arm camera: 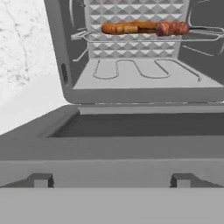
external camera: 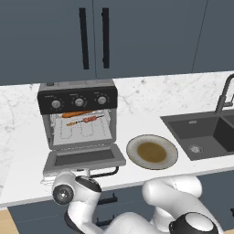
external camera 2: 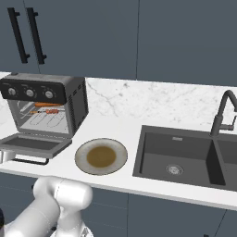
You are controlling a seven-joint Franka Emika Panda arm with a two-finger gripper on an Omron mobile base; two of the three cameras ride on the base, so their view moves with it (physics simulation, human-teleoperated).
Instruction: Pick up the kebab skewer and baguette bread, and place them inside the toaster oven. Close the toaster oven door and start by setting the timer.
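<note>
Can't see the jaws, reads wide open; baguette bread [arm camera: 120, 28] half-hiding behind kebab skewer [arm camera: 168, 29] in toaster oven [external camera: 77, 97].

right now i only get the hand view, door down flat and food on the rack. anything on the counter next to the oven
Observer: Yes, a round plate lies on the counter just right of the toaster oven door, apart from it.
Operator: where are the knobs
Observer: Three silver knobs sit in a row on the black panel above the opening.
Operator: whats past the plate
Observer: A dark sink set into the counter, farther right.
</note>
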